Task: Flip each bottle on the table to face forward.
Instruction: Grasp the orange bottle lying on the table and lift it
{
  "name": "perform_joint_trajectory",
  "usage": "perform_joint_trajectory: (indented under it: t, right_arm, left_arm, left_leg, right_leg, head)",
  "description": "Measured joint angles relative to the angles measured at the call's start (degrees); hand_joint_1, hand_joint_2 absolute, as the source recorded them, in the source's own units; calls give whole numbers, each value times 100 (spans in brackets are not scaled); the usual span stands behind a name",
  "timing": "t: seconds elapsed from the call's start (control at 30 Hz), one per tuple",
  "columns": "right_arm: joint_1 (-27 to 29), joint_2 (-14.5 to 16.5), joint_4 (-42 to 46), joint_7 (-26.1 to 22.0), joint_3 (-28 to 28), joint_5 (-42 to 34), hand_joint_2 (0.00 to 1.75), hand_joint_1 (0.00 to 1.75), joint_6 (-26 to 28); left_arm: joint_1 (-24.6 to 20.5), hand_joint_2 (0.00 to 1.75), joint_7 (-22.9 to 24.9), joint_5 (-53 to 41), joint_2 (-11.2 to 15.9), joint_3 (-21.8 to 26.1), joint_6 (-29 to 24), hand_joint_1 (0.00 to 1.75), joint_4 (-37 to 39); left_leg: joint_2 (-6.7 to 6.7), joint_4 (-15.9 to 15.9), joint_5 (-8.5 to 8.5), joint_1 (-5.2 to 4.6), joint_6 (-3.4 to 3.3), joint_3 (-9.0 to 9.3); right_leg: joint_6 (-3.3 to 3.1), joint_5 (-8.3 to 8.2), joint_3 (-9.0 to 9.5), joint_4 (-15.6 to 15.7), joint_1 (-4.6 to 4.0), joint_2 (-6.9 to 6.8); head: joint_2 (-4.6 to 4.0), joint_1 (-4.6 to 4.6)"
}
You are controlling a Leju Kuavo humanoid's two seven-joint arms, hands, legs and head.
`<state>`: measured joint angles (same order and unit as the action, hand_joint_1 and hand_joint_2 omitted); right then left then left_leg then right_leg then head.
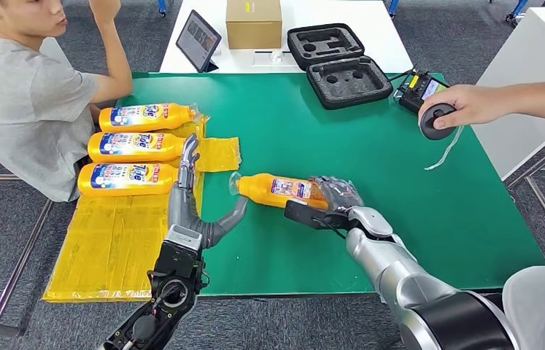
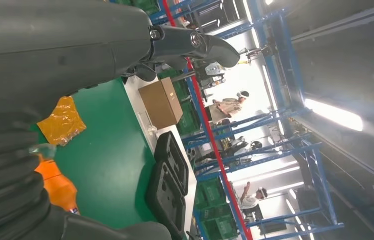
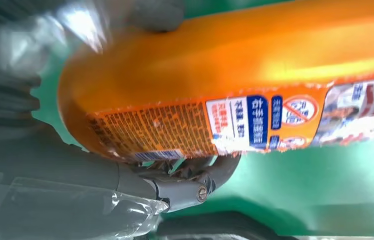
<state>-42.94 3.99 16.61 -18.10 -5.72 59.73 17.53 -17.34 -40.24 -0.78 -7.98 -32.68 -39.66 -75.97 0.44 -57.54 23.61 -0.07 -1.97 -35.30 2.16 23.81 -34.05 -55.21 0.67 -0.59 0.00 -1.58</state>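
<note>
Four orange detergent bottles in all. Three lie in a row (image 1: 138, 149) on yellow plastic sheeting (image 1: 109, 248) at the left edge of the green surface (image 1: 371, 168), labels up; "Tide" reads on each. The fourth bottle (image 1: 276, 189) lies on its side on the bare green just right of that sheeting, clear cap end toward the row, base end toward the right.

Right hand (image 1: 335, 195) grips the base end of the fourth bottle, fingers over the top and thumb beneath. In the right wrist view the bottle (image 3: 255, 85) shows its back label: dense small print, a blue panel with white characters too blurred to read, a red prohibition circle.

Left hand (image 1: 192, 197) stands between the sheeting and the fourth bottle, fingers straight and apart, pointing toward the far side of the table, thumb reaching out to the bottle's cap end; holding nothing. Contact of thumb and cap: cannot tell.

Beyond the fourth bottle: one open black foam-lined case (image 1: 338, 64), one cardboard box (image 1: 253, 23), one tablet (image 1: 198, 40), one small black-and-yellow device (image 1: 419, 89).

Two people at the surface: one seated by the row (image 1: 28, 95); one at the right, hand holding a round black object (image 1: 437, 120).
</note>
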Motion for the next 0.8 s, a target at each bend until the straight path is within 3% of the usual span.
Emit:
perform_joint_trajectory:
  t: [0.33, 0.8]
  right_arm:
    - [56, 4, -2, -108, 484, -446, 175, 175, -179]
    - [111, 21, -2, -220, 666, -601, 175, 175, -182]
  left_arm:
    - [3, 175, 0, -32, -4, 2, -27, 0, 0]
    - [9, 175, 0, -51, -4, 19, -29, 0, -1]
  left_leg:
    - [0, 0, 0, 0, 0, 0]
    - [0, 0, 0, 0, 0, 1]
  right_leg:
    - [0, 0, 1, 0, 0, 0]
    - [0, 0, 1, 0, 0, 0]
  head:
    - [0, -1]
    - [0, 1]
